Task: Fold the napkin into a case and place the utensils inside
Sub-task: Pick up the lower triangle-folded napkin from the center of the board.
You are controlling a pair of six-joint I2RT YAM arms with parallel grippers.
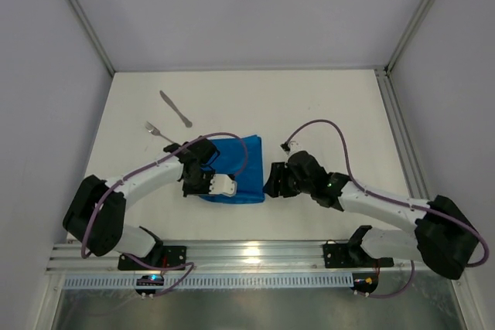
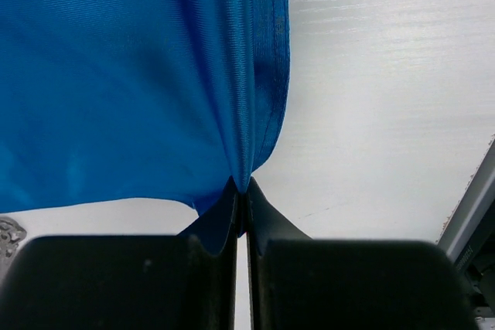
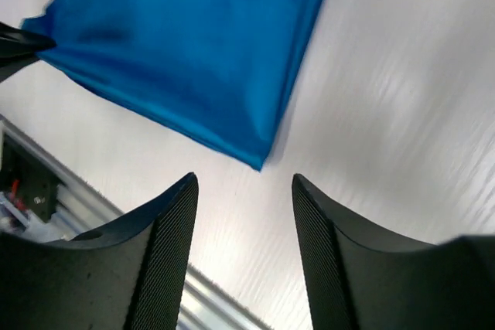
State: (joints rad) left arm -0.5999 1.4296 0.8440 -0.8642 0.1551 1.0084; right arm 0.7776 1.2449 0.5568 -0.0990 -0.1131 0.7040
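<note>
while the left gripper (image 2: 241, 200) was clamped tight on a gathered bit at the near left edge of the blue napkin (image 1: 241, 161), the folded cloth lay mid-way across the white table (image 1: 332, 106). the right gripper (image 3: 244, 185) hovered just right of the napkin, fingers apart and holding nothing. the knife (image 1: 175, 108) and fork (image 1: 158, 132) lay far left, apart from the cloth.

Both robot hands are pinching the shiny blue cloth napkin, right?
Not quite. Only the left gripper pinches the shiny blue cloth napkin; the right wrist view shows the right gripper open, holding nothing.
</note>
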